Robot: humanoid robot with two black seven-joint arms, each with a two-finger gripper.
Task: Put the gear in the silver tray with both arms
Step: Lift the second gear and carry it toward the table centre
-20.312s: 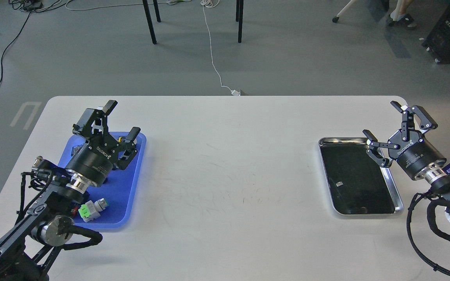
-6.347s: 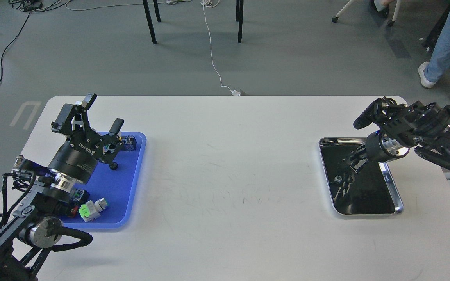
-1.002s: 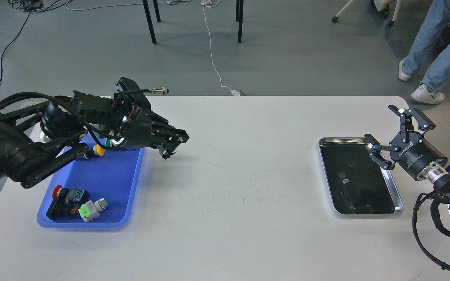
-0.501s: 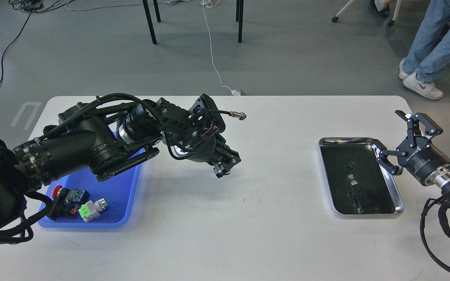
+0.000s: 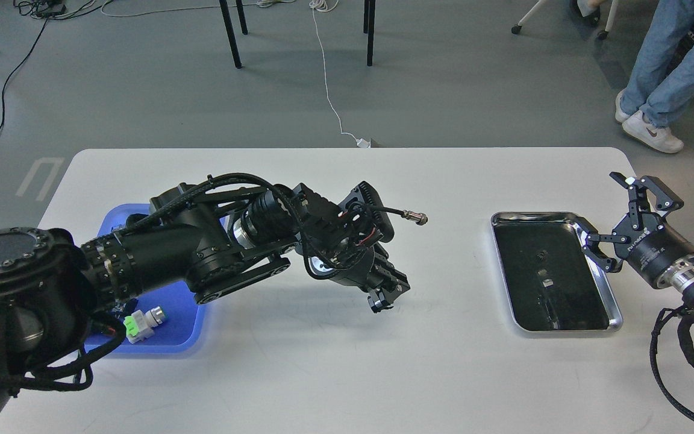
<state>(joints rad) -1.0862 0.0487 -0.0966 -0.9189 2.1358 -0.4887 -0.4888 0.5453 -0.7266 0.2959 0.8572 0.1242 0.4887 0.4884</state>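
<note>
The silver tray (image 5: pixel 606 289) lies at the right of the table, and a small dark toothed piece (image 5: pixel 541 254) that may be a gear rests on its mirror bottom. My left arm reaches across the table's middle. My left gripper (image 5: pixel 386 295) points down and right, above bare table and well left of the tray. Its dark fingers look drawn close, and I cannot see whether anything is between them. My right gripper (image 5: pixel 601 202) is open and empty, just off the tray's far right corner.
The blue plastic tray (image 5: pixel 172 340) at the left is mostly hidden by my left arm; a green and white part (image 5: pixel 139 322) shows in it. A person's legs (image 5: pixel 660 72) stand on the floor beyond the table's right end.
</note>
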